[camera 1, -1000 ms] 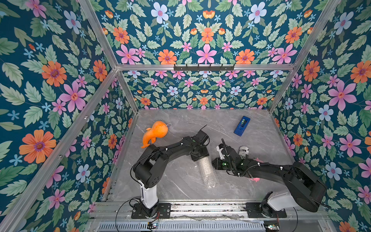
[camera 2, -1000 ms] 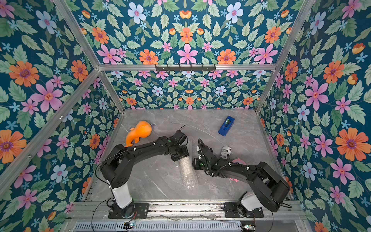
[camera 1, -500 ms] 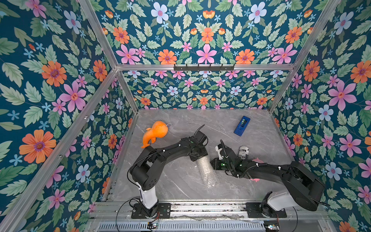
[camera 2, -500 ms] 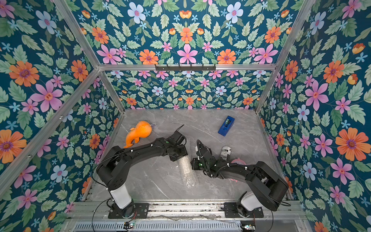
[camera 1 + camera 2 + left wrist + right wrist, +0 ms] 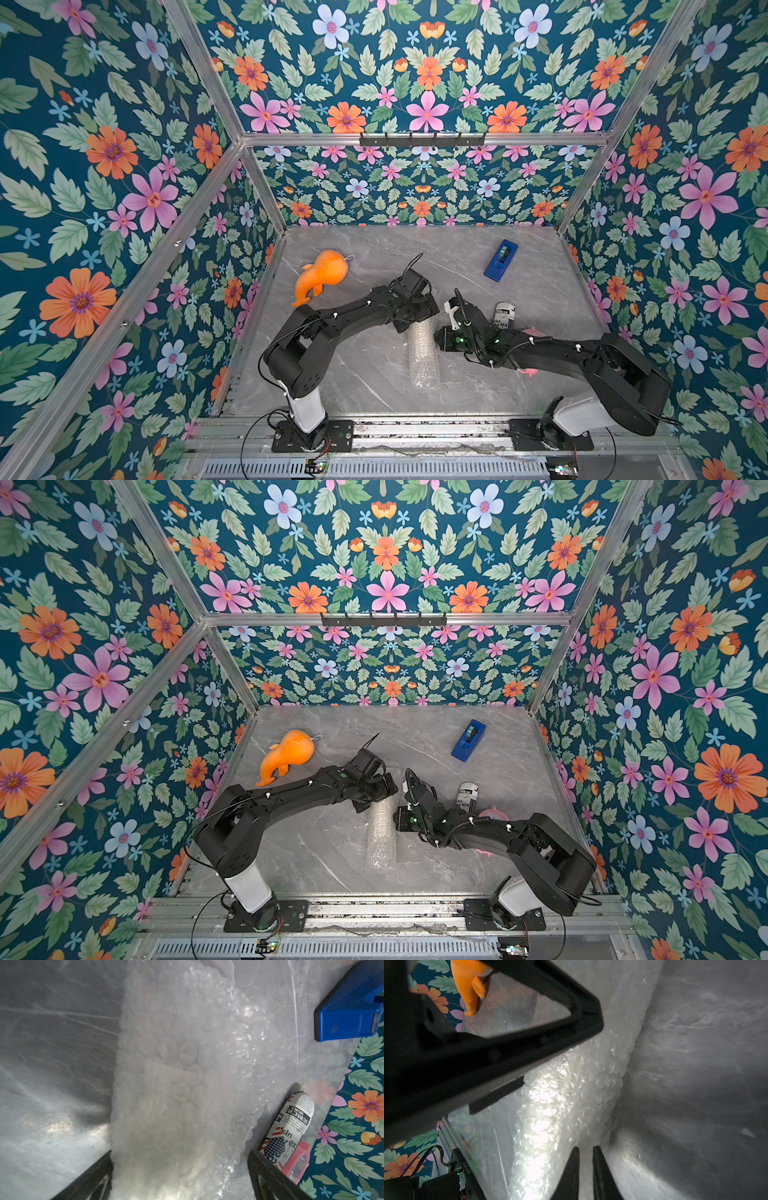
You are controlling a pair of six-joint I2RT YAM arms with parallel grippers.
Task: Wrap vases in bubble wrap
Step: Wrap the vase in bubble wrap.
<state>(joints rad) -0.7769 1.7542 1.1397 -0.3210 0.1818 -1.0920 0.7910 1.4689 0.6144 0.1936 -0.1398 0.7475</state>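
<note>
The left claw (image 5: 180,1176) is spread wide. Its two black fingers (image 5: 91,1180) straddle the wrap (image 5: 176,1053), which is rolled into a tube and fills the gap between them. Through the film the vase (image 5: 170,1105) shows only as a dim pale mass. In the right wrist view one ribbed pad (image 5: 496,1095) of this claw stands just beside the wrap (image 5: 571,1095). The right claw (image 5: 586,1167) has its fingers drawn almost together, with a thin slit between them and the tips at the wrap's edge; I cannot tell whether film is caught in the slit. In both top views the wrap (image 5: 423,357) (image 5: 381,833) lies flat on the bench (image 5: 365,390), running from 12 to 6 o'clock, at the middle and toward 6. The left claw is over its 12 o'clock end and the right claw is at its 3 o'clock side. At 2 o'clock from the right claw lies a newsprint-patterned can (image 5: 291,1122) (image 5: 504,316). It reads "SUBSCR", "MORE", "kin" and "ex", with a stars-and-stripes patch. A pink frame (image 5: 299,1159) touches the can. Farther out at 1 o'clock is a blue dispenser (image 5: 500,260) (image 5: 468,739), with no legible writing. At 10 o'clock lies an orange plush (image 5: 322,276) (image 5: 289,754). A black module (image 5: 465,1169) with a green light bears white lettering too small to read.
</note>
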